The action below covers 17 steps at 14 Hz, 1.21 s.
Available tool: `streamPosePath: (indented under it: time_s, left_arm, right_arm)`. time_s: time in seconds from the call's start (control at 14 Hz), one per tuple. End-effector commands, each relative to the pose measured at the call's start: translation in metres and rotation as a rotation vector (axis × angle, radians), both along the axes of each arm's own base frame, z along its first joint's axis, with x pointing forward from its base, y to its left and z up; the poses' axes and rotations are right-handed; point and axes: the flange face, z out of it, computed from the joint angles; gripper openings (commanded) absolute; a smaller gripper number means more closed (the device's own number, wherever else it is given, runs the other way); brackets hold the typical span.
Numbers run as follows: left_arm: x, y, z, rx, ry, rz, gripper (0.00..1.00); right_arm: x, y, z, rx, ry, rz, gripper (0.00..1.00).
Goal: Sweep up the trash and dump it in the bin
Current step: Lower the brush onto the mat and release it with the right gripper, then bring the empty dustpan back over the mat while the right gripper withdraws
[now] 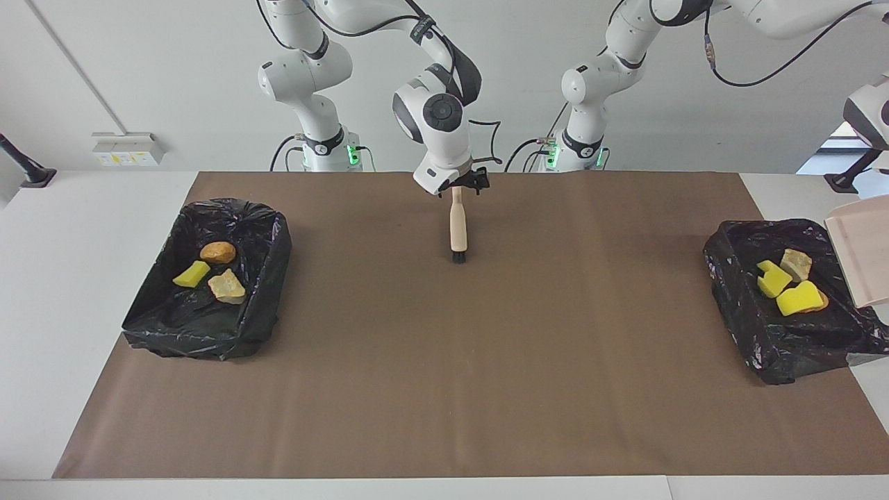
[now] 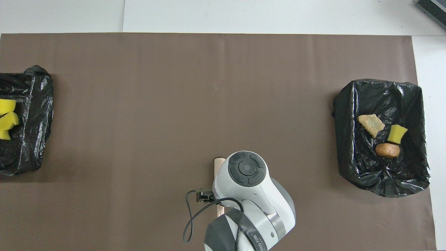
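Observation:
The trash lies in two black-lined bins. In the bin at the left arm's end lie yellow sponge pieces and a tan chunk; the sponge also shows in the overhead view. The pale pink dustpan hangs empty and steeply tilted over this bin. The left arm holds it, its hand cut off by the view's edge. In the bin at the right arm's end lie a brown roll, a yellow sponge and a tan chunk. My right gripper is open above the beige brush, bristles on the paper.
Brown paper covers the table between the two bins. The right arm's wrist hides most of the brush in the overhead view. The right arm's end bin also shows there.

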Motion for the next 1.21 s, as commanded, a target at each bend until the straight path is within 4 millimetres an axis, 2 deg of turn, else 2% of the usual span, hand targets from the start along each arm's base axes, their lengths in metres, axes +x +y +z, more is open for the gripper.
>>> streamPosePath:
  time_s: [0.0, 0.14, 0.29, 0.43, 0.57, 0.64, 0.71, 0.86, 0.93, 1.07, 1.14]
  left_arm:
    - [0.000, -0.040, 0.025, -0.095, -0.053, 0.034, 0.00]
    - [0.011, -0.079, 0.022, -0.178, -0.037, 0.052, 0.00]
    - [0.022, -0.112, 0.017, -0.289, -0.027, 0.080, 0.00]
    - [0.032, -0.157, 0.009, -0.396, -0.065, 0.102, 0.00]
    - [0.037, -0.204, 0.005, -0.435, -0.094, 0.148, 0.00]
    - [0.037, -0.217, 0.004, -0.486, -0.139, 0.212, 0.00]
    - [0.038, -0.241, 0.000, -0.533, -0.169, 0.259, 0.00]
    - [0.038, -0.284, -0.013, -0.596, -0.192, 0.347, 0.00]
    - [0.036, -0.309, -0.018, -0.641, -0.210, 0.407, 0.00]
    - [0.034, -0.360, -0.034, -0.688, -0.268, 0.563, 0.00]
    - [0.035, -0.388, -0.048, -0.712, -0.300, 0.640, 0.00]
  right_arm:
    - [0.026, -0.039, 0.053, -0.020, -0.052, -0.015, 1.00]
    - [0.044, -0.059, 0.074, -0.089, -0.103, -0.004, 1.00]
    - [0.067, -0.095, 0.102, -0.150, -0.172, -0.021, 1.00]
    - [0.096, -0.148, 0.138, -0.134, -0.214, -0.054, 1.00]
    - [0.120, -0.207, 0.157, -0.120, -0.248, -0.046, 1.00]
    - [0.129, -0.237, 0.165, -0.112, -0.265, -0.035, 1.00]
    - [0.134, -0.266, 0.177, -0.104, -0.290, -0.027, 1.00]
    - [0.139, -0.303, 0.182, -0.108, -0.304, -0.010, 1.00]
    - [0.137, -0.327, 0.194, -0.127, -0.322, -0.034, 1.00]
    - [0.129, -0.358, 0.223, -0.202, -0.311, -0.029, 1.00]
    - [0.123, -0.369, 0.244, -0.225, -0.292, 0.001, 1.00]
